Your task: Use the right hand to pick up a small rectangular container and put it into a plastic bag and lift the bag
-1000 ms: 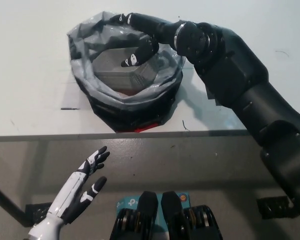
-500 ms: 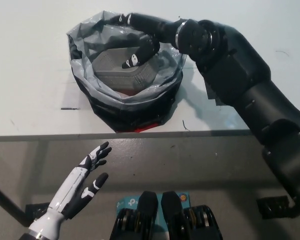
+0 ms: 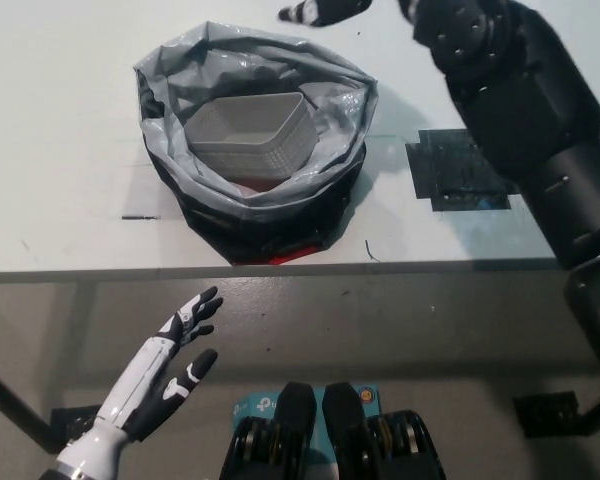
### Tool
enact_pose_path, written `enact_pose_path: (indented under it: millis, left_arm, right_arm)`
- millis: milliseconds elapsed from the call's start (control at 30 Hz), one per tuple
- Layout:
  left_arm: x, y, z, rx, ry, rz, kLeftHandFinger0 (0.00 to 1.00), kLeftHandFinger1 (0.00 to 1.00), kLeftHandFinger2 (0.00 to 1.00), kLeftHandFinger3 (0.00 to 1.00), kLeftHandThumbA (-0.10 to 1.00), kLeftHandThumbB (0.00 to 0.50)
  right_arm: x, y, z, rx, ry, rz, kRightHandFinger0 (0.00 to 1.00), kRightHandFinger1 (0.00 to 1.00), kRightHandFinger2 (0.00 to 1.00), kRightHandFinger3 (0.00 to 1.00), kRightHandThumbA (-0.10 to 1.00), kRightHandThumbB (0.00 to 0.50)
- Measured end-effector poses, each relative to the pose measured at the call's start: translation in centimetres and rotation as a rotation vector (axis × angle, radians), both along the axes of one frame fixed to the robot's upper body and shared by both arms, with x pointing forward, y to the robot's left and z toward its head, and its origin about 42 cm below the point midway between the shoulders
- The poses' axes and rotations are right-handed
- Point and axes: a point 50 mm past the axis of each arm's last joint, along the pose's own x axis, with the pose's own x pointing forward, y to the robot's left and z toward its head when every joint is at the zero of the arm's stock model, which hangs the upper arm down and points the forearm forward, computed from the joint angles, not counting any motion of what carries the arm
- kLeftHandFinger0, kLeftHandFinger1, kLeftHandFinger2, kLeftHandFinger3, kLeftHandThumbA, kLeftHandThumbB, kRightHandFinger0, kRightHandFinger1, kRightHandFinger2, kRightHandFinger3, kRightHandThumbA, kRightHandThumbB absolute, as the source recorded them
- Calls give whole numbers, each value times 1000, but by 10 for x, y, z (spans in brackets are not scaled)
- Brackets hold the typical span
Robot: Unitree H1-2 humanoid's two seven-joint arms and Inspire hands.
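Fingertips (image 3: 302, 13) of the black right hand (image 3: 325, 10) poke in at the far edge of the view, above and just beyond the plastic bag (image 3: 255, 195); most of that hand is cut off by the frame, so whether its fingers are spread or curled I cannot tell. It holds nothing that shows, and it is clear of the bag's rim. Its bulky black arm (image 3: 525, 110) runs down the right side of the scene over the white table (image 3: 60, 130).

Down inside the bag sits the small rectangular container (image 3: 250, 130), pale grey with ribbed sides, open side up, a little tilted and resting near the middle of the bag's mouth. A bit of red shows beneath it inside the bag, and another red sliver peeks out under the bag's near edge. The bag itself is grey with its top rolled outward over a darker lower part, standing on the table near the front edge.

To the right of the bag a dark square patch (image 3: 458, 170) lies flat on the tabletop, partly under the arm.

At the near left, below the table edge, the white left hand (image 3: 170, 365) rests in the air with fingers spread apart, holding nothing.
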Motion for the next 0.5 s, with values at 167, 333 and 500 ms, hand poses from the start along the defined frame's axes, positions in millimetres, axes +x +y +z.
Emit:
enact_pose_path:
  millis: [167, 333, 500]
  left_arm:
    - [-3, 1, -3, 0, 11, 3, 942, 1000, 1000, 1000, 904, 244]
    - [-7, 2, -7, -1, 24, 7, 934, 1000, 1000, 1000, 893, 240]
    - [-13, 3, -11, -3, 39, 13, 933, 1000, 1000, 1000, 901, 243]
  right_arm:
    - [4, -17, -11, -4, 1, -57, 1000, 1000, 1000, 1000, 924, 387]
    - [8, -26, -32, -9, 37, -99, 1000, 1000, 1000, 1000, 876, 413]
    - [13, -34, -68, -14, 125, -141, 1000, 1000, 1000, 1000, 887, 420]
